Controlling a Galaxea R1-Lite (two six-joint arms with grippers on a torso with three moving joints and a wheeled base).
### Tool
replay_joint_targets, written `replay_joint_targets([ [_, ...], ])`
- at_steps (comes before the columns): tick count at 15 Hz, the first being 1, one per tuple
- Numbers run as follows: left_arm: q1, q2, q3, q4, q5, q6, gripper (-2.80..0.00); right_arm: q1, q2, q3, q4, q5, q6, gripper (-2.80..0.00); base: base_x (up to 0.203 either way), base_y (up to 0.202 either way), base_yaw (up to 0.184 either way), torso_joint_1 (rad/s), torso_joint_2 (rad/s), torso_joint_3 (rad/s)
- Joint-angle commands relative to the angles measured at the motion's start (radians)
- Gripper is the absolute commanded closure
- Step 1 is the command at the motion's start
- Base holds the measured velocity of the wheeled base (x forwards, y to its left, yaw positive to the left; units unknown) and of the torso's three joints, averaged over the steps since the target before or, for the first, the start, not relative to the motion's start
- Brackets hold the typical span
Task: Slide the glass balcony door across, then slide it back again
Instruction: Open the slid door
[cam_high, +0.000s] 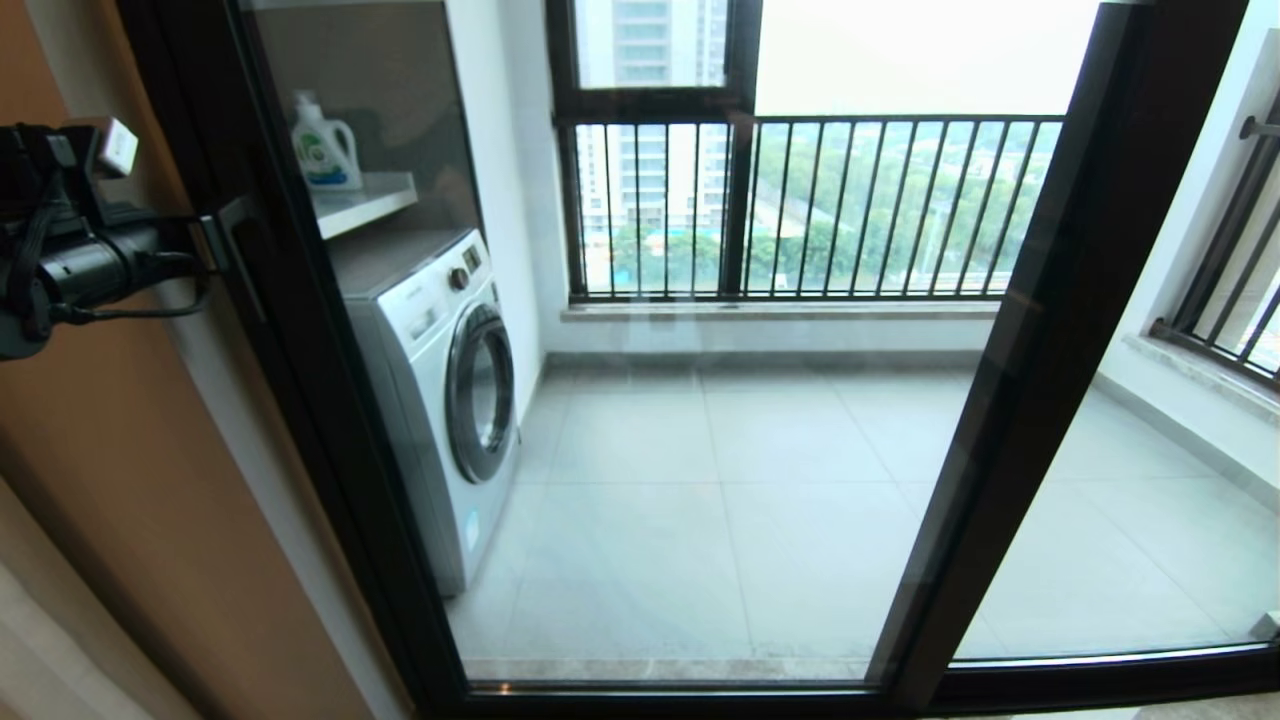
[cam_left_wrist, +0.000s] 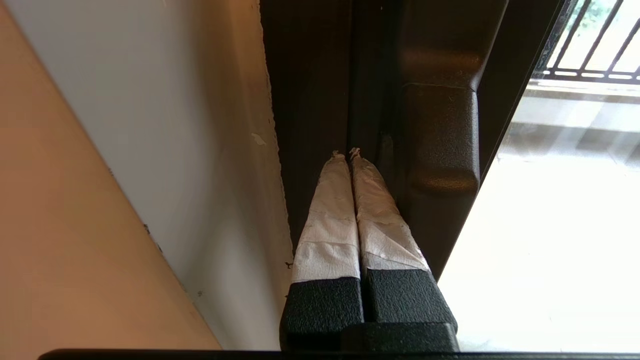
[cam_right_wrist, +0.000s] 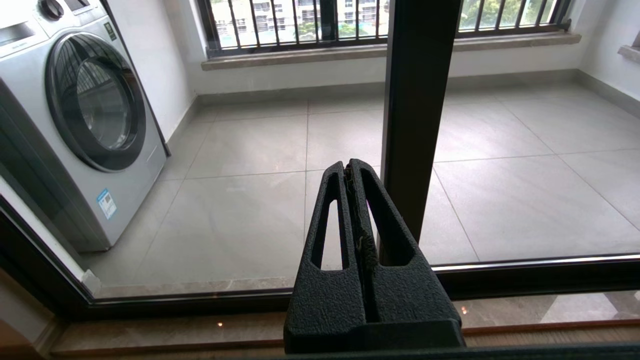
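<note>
- Your left gripper (cam_left_wrist: 348, 154) is sitting with its two white-wrapped fingers (cam_left_wrist: 332, 215) pressed together, nothing between them.
- Its tips are resting against the dark upright of the glass balcony door (cam_high: 300, 330), just beside the small dark latch handle (cam_left_wrist: 440, 140); you cannot tell from the left wrist view whether the tips are lodged in the seam of the frame or only touching it.
- In the head view, you are seeing the left arm (cam_high: 70, 250) reaching in from the left edge at handle height, meeting the latch handle (cam_high: 225, 235) on that upright.
- The door is standing at the left end of the opening, its handled upright against the pale wall (cam_left_wrist: 165, 125), its bottom rail (cam_high: 660, 690) lying along the threshold.
- Your right gripper (cam_right_wrist: 348, 167) is hanging low in front of the glass with its black fingers closed on each other, holding nothing and touching nothing; it is not appearing in the head view.
- Just beyond the right gripper, you are seeing the other dark upright (cam_right_wrist: 417, 100), where the door is meeting the second glass panel (cam_high: 1150, 450).
- Behind the glass, a washing machine (cam_high: 445, 390) is standing at the left side of the tiled balcony floor (cam_high: 720, 480), with a detergent bottle (cam_high: 325, 145) on the shelf (cam_high: 365, 200) above it.
- A black barred railing (cam_high: 850, 205) is running along the far edge of the balcony.
</note>
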Motion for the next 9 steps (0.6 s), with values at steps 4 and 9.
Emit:
replay_joint_targets([
  [4,-0.041,0.002,0.003,-0.002,-0.003,0.002,0.00,0.000,0.001,0.012,0.000,0.000,0.000,0.00,0.000,0.000,0.000,0.000,0.00,0.000],
  [9,-0.054,-0.001,0.003,-0.004,-0.003,0.002,0.00,0.000,0.001,0.012,-0.001,0.000,0.000,0.00,0.000,0.000,0.000,0.000,0.00,0.000],
])
